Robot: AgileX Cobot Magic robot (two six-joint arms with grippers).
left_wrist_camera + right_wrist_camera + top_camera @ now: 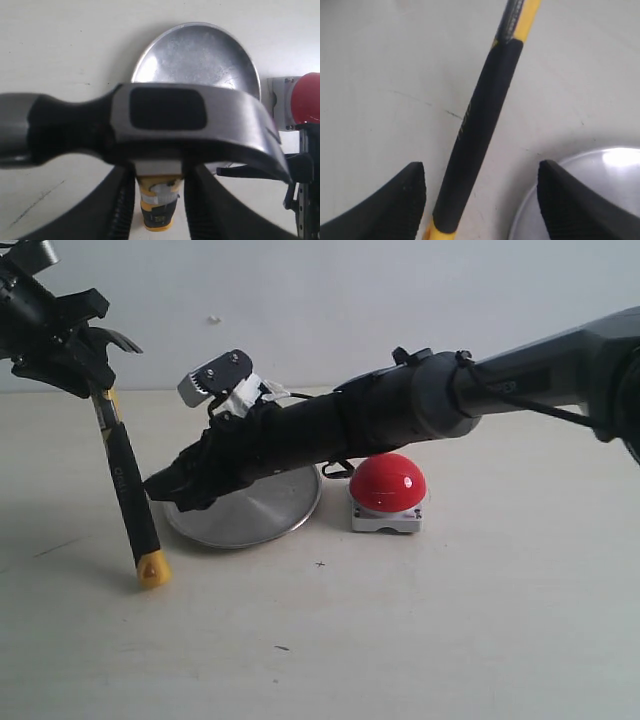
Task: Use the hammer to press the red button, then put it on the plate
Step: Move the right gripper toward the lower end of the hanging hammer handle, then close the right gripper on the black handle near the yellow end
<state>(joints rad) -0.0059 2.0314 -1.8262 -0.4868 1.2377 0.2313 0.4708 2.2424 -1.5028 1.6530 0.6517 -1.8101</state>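
Exterior view: left claw [95, 380] grips the hammer [128, 485] just under its head, butt end hanging above the bench [450, 620]. Right claw [165, 490], spread wide, is just short of the handle, at the edge of the plate [260, 515], which lies beside the red button [388, 482].

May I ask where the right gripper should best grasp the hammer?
The black handle of the hammer, mid-length, from the plate side: it stands near upright, the left gripper holds its neck, and the open right gripper is lined up with that straight section.
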